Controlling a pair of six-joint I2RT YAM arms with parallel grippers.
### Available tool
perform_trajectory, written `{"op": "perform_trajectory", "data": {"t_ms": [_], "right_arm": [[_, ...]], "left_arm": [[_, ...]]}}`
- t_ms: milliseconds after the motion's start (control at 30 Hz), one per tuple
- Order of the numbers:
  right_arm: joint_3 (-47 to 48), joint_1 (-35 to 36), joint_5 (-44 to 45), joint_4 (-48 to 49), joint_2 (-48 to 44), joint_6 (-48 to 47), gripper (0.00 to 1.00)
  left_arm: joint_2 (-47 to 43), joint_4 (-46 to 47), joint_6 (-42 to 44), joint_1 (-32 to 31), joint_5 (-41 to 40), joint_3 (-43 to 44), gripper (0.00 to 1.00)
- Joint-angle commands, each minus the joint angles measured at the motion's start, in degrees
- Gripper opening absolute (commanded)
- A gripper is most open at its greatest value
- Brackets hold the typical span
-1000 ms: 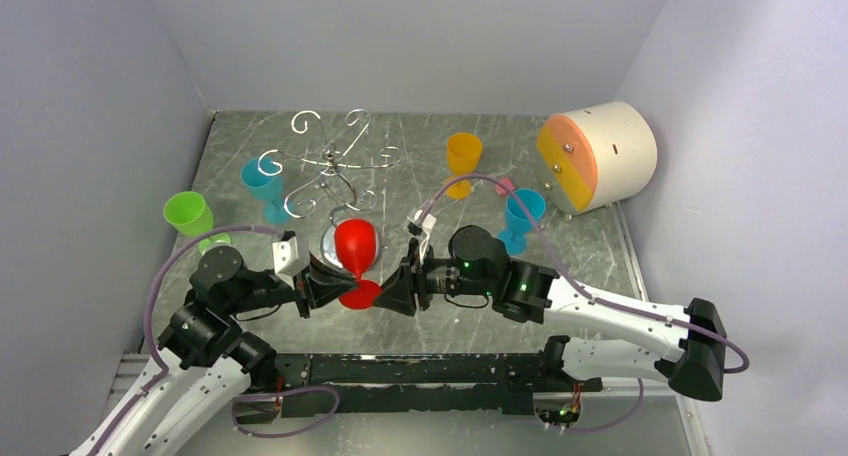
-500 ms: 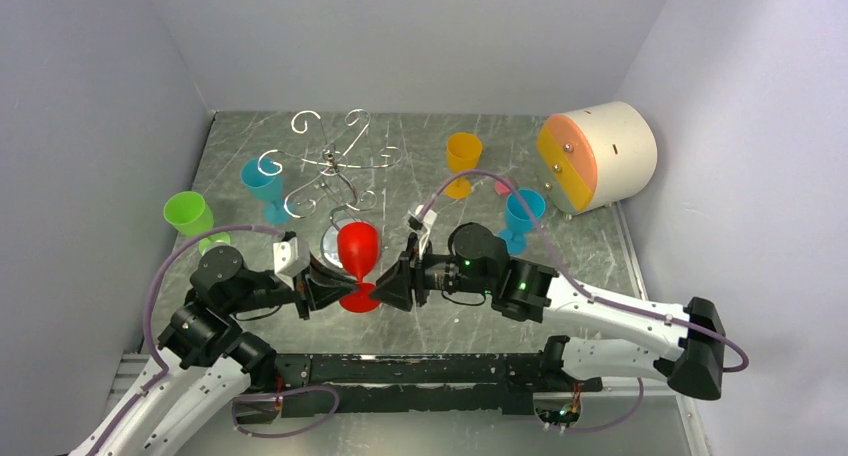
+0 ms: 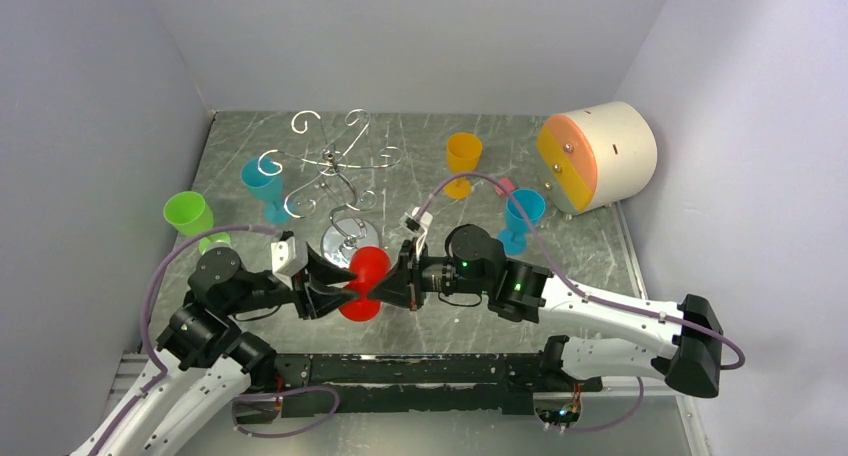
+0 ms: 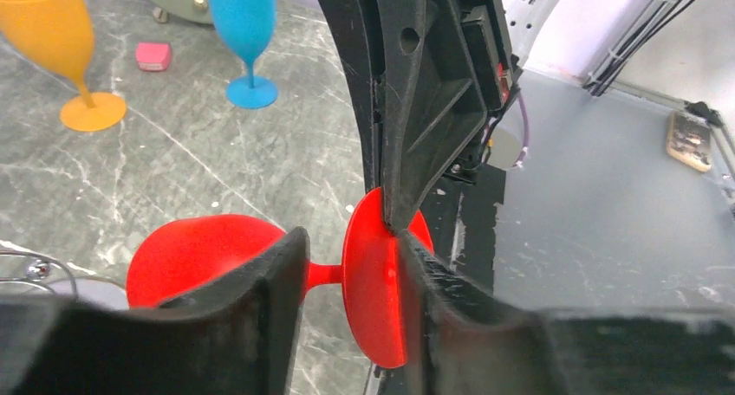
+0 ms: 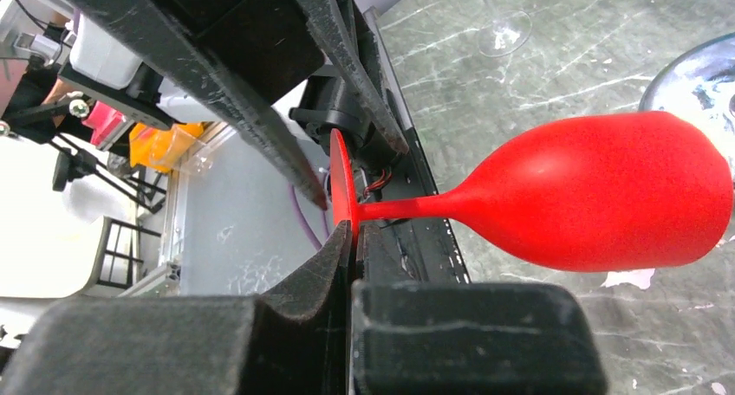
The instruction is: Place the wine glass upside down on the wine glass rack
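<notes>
The right pincer [image 5: 351,239] nips the red wine glass [image 3: 368,266] by its foot rim; the left pincer [image 4: 351,248] gapes. It could swivel loose.

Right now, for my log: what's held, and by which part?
The right tool pinches the red wine glass by its foot's edge; the left tool is open.
</notes>
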Motion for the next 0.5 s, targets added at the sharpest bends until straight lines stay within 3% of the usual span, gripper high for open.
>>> {"op": "perform_trajectory", "data": {"t_ms": [0,233,467], "right_arm": [[0.51,0.26,3.54,-1.28,-1.35,2.92,0.00],[3.99,-0.71,13.94,-10.81,-5.92,4.83,0.00],[6.23,-1.99,24.51,-14.40,-9.38,10.46,0.00]], "left_arm": [[-0.75,0.28,-0.88,0.16,-3.74,1.12,0.56],[-2.37,-0.12,-3.59,0.10,-10.32,2.03,0.99],[-5.29,-1.13,-6.68,0.12,-18.19,2.32,0.99]]}}
